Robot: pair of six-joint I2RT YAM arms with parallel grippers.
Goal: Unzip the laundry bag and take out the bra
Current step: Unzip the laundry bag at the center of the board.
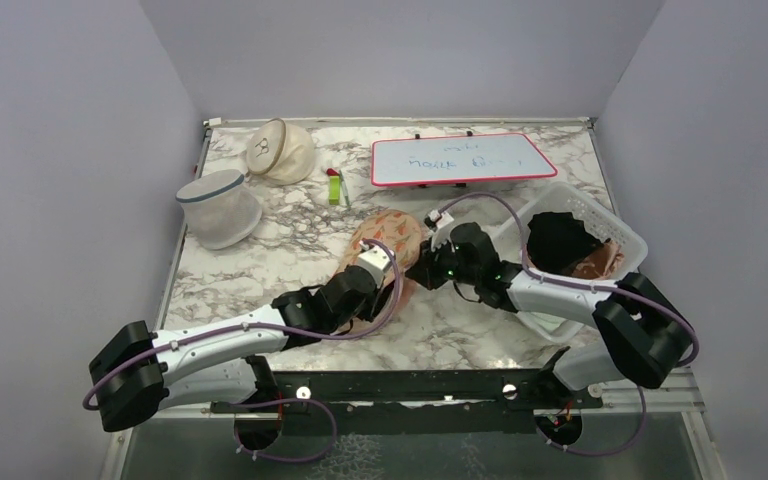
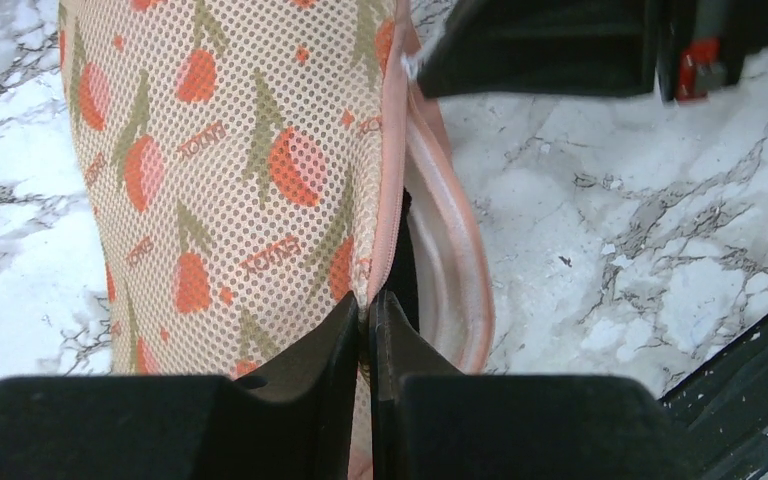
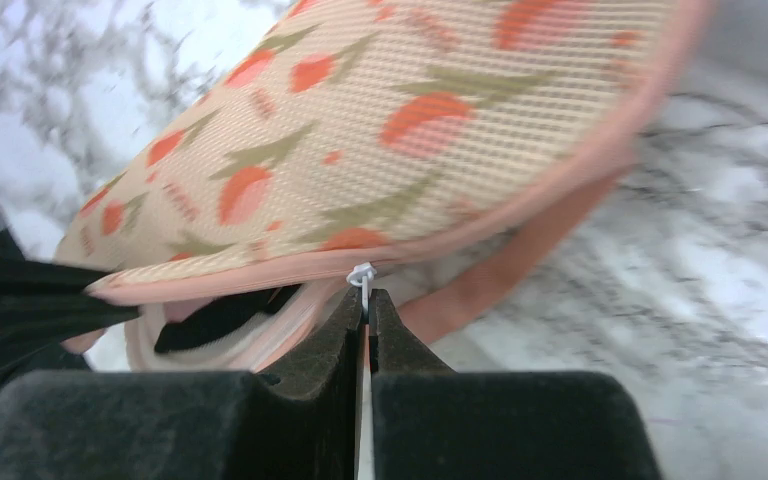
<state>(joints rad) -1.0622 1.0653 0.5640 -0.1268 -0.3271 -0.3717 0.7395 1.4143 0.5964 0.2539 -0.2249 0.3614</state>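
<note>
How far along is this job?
Partly unzipped: the peach-pink flower-printed mesh laundry bag gapes along one edge. In hand: left end effector pinches its seam, right end effector holds the white zipper tie. Left: finish unzipping, take out the dark-edged bra, barely visible inside.

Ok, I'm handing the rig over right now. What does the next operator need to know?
The left gripper is shut on the laundry bag at its zip edge, holding it up off the table.
The right gripper is shut on the white zip pull.
Done: zip partly open, with a gap between the grippers.
The bra is inside; only what looks like its dark edging shows.
Left: finish unzipping, then pull the bra out.
</note>
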